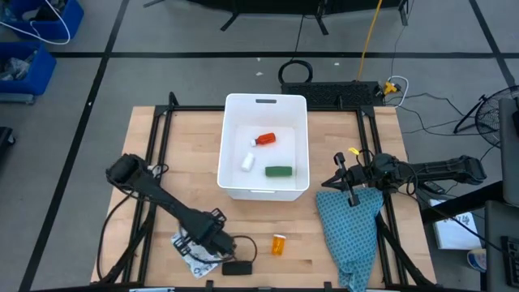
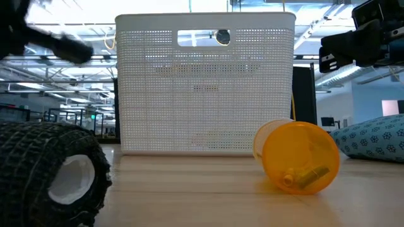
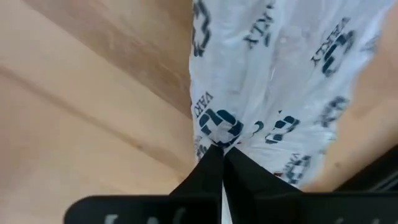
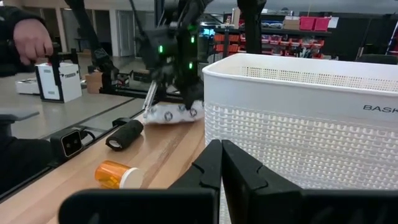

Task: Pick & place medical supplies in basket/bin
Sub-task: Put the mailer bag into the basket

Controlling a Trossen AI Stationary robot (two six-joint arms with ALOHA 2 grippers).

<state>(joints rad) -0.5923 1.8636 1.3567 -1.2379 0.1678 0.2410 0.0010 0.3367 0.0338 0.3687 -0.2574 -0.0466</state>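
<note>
The white packet with dark print [image 1: 191,248] lies near the table's near-left edge, and my left gripper [image 1: 214,242] is shut on it. The black oblong [image 1: 238,267] and the orange vial [image 1: 278,244] lie on their sides close to the packet's right. The white bin [image 1: 302,122] stands mid-table and holds the green oblong [image 1: 278,171], the red-and-white bottle [image 1: 266,139] and a small white item [image 1: 248,162]. My right gripper [image 1: 340,180] hovers shut beside the bin's right wall, touching nothing. My left gripper pinches a crumpled fold of the white packet [image 3: 217,127] between its two fingertips [image 3: 211,163], coming from above. In the right wrist view the packet [image 4: 177,114] bunches under the fingers and rests on the table.
A teal patterned cloth [image 1: 350,231] lies at the table's right near corner, under my right arm. Black frame rails [image 1: 156,138] run along both table sides. A person's hand [image 4: 31,37] shows beyond the table's near side. Bare wood lies between the bin and the vial.
</note>
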